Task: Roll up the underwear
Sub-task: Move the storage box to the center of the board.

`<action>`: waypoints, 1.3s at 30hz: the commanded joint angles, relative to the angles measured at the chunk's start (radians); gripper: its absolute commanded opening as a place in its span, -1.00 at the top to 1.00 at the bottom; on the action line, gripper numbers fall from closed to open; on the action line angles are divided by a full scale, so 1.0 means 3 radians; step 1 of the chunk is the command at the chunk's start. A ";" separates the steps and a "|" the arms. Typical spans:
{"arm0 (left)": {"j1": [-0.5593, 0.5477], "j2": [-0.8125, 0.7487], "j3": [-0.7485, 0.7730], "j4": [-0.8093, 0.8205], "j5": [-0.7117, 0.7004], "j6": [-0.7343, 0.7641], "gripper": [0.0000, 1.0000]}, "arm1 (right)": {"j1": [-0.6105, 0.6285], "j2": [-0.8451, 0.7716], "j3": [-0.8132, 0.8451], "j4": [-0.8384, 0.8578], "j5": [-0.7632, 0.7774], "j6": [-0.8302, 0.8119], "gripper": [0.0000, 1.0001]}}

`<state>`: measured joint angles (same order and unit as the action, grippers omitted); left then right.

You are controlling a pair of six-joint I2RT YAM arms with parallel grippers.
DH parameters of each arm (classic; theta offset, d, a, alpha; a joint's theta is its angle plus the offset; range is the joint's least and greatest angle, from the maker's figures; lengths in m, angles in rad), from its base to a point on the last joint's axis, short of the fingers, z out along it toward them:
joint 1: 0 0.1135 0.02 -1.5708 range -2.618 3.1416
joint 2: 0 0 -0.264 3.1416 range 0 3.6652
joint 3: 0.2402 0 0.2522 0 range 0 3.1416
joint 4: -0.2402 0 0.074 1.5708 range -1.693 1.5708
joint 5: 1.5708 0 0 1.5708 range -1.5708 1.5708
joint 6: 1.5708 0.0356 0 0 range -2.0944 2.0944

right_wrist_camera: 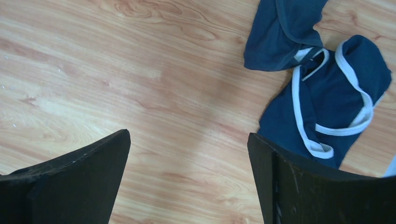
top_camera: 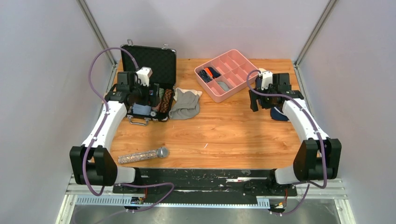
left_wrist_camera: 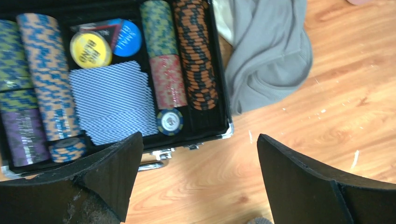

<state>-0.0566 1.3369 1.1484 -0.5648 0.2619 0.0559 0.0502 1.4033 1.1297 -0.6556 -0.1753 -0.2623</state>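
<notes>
l gripper (left_wrist_camera: pixel 198 142) wide (underwear (left_wrist_camera: pixel 271 51) by case (top_camera: pixel 156 63))

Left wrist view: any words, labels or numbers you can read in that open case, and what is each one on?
"BIG BLIND": on the yellow disc in the chip case.
"SMALL BLIND": on the blue disc next to it.
Centre print on the navy-rimmed chip: too small to read.
The top and right wrist views show no readable text.

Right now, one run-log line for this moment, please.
underwear: unrolled beside chip case | left fingers: open, empty | right fingers: open, empty
</notes>
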 commanded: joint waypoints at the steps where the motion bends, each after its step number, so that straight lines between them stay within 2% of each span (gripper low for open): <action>1: 0.0009 -0.0192 -0.0177 0.0073 0.0427 -0.0156 -1.00 | 0.0027 0.0230 0.0275 0.0350 -0.0115 0.0306 -1.00; 5: 0.0009 -0.0250 -0.0357 0.0125 0.0624 -0.0279 -1.00 | 0.0070 0.0651 0.0714 0.0245 -0.0942 0.0360 -1.00; 7: 0.0010 -0.0276 -0.0418 0.0129 0.0627 -0.0316 -1.00 | 0.0208 0.0895 0.0987 0.0229 -0.1094 0.0452 -0.98; 10: 0.0009 -0.0357 -0.0500 0.0160 0.0565 -0.0361 -1.00 | 0.0583 0.1282 0.1393 0.0230 -0.0978 0.0574 -0.81; 14: 0.0006 -0.0459 -0.0535 0.0168 0.0512 -0.0351 -1.00 | 0.0884 0.1783 0.1902 0.0321 -0.0697 0.1035 -0.32; 19: 0.0012 -0.0578 -0.0597 0.0047 0.0465 -0.0364 -1.00 | 0.1083 0.2329 0.2344 0.0348 -0.0367 0.1662 -0.04; 23: 0.0017 -0.0658 -0.0693 0.0002 0.0481 -0.0378 -1.00 | 0.1203 0.2605 0.2643 0.0327 -0.0385 0.1849 -0.06; 26: 0.0057 -0.0668 -0.0706 -0.0004 0.0477 -0.0387 -1.00 | 0.1308 0.2709 0.2711 0.0334 -0.0368 0.1846 -0.20; 31: 0.0081 -0.0611 -0.0658 0.0048 0.0490 -0.0432 -1.00 | 0.1464 0.2825 0.2726 0.0347 -0.0284 0.1870 -0.17; 35: 0.0079 -0.0546 -0.0530 0.0078 0.0511 -0.0449 -0.95 | 0.1579 0.2784 0.2772 0.0350 0.0185 0.1803 -0.05; 39: -0.0104 -0.0393 -0.0222 0.0203 0.0501 -0.0445 -0.85 | 0.1601 0.2628 0.2819 0.0379 0.0564 0.1574 -0.21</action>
<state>-0.0418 1.1843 0.9600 -0.5652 0.4099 -0.0662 0.5179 2.2395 1.9182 -0.5705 -0.1490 0.2565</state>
